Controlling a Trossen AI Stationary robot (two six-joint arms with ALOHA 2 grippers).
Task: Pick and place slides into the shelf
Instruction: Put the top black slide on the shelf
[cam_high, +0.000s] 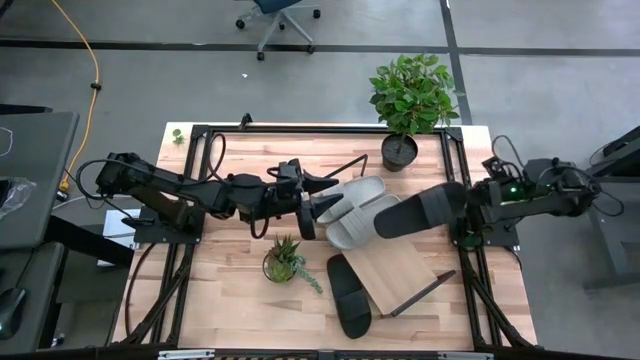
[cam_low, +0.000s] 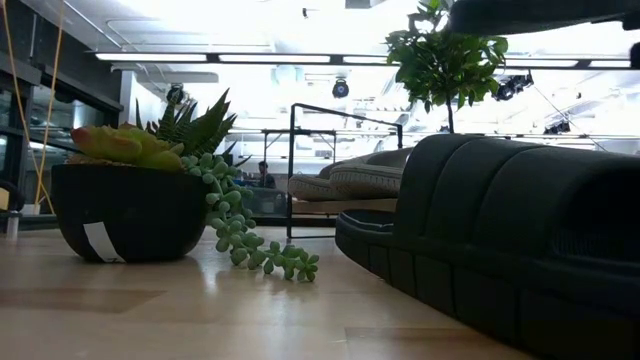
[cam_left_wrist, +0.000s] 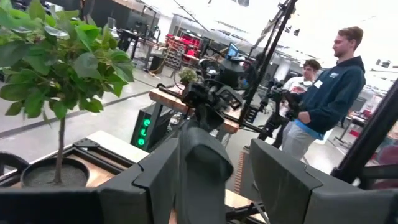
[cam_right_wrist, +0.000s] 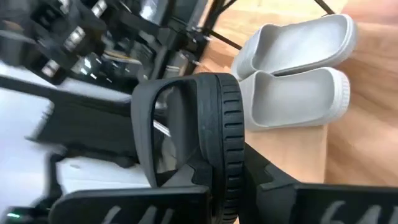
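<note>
- Black slide (cam_right_wrist: 211, 143) sits clamped in the right gripper (cam_high: 470, 212), over the shelf's (cam_high: 400, 270) right edge; lower it beside the grey pair (cam_high: 355, 212)
- Left gripper (cam_high: 318, 205), jaws apart and empty, at the grey pair's toes

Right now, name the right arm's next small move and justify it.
Probably ease the black slide down onto the shelf beside the two grey slides. The right gripper holds it above the board, where bare wood shows.
</note>
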